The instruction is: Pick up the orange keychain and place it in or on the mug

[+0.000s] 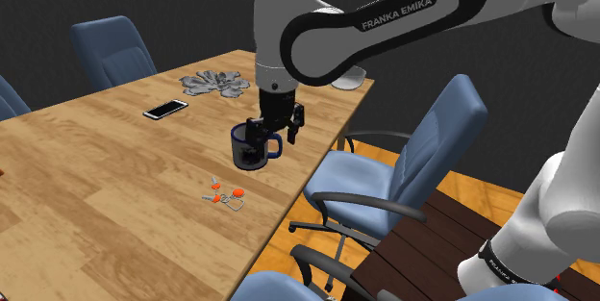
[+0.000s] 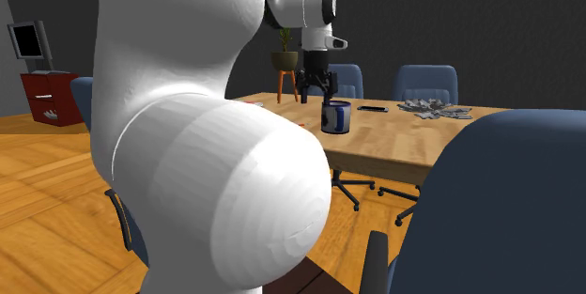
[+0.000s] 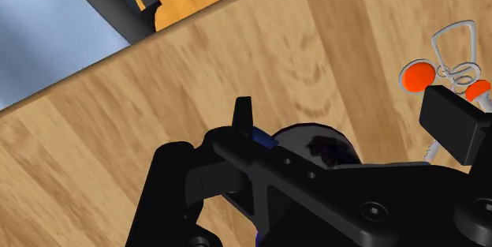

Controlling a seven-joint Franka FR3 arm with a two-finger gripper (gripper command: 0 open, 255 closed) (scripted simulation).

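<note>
The gripper [image 1: 274, 139] hangs directly above the dark blue mug [image 1: 252, 151], with its fingers spread wide apart and nothing held between them. The mug stands upright on the wooden desk [image 1: 96, 184], its opening facing the gripper. The orange keychain [image 1: 223, 194] lies flat on the desk, outside the span of the fingers, near the mug but not touching it.
</note>
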